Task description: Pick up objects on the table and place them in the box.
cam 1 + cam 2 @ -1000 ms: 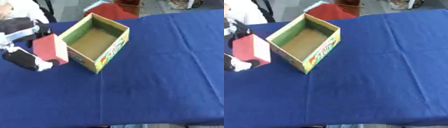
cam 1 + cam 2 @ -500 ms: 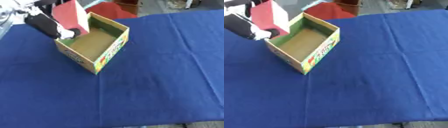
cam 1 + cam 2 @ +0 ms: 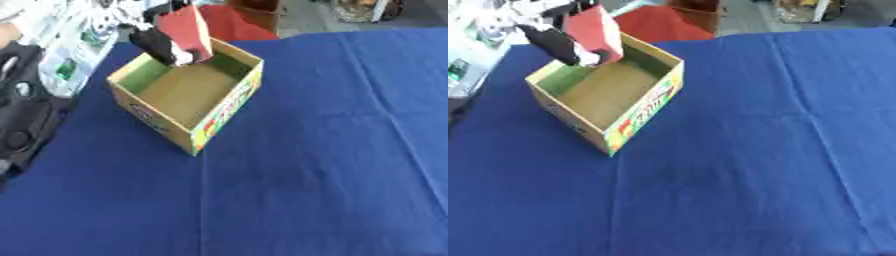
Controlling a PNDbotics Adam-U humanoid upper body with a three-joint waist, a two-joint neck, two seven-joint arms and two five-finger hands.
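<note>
A red rectangular block (image 3: pixel 186 31) hangs tilted over the far corner of the open cardboard box (image 3: pixel 226 105), and my left hand (image 3: pixel 161 46) is shut on it, fingers curled round its left side. The box stands on the blue tablecloth (image 3: pixel 332 150) with its inside bare and brown. The same block (image 3: pixel 595 31) and left hand (image 3: pixel 555 44) show in the right eye view above the box's far wall. My right hand is in no view.
A red object (image 3: pixel 658 24) lies beyond the table's far edge behind the box. My black left forearm shows at the left border. Light clutter lies at the upper left. The cloth spreads wide to the right of the box.
My left hand has carried the red block from the box's left side across to its far corner. The camera has also shifted, so the whole picture sits differently.
</note>
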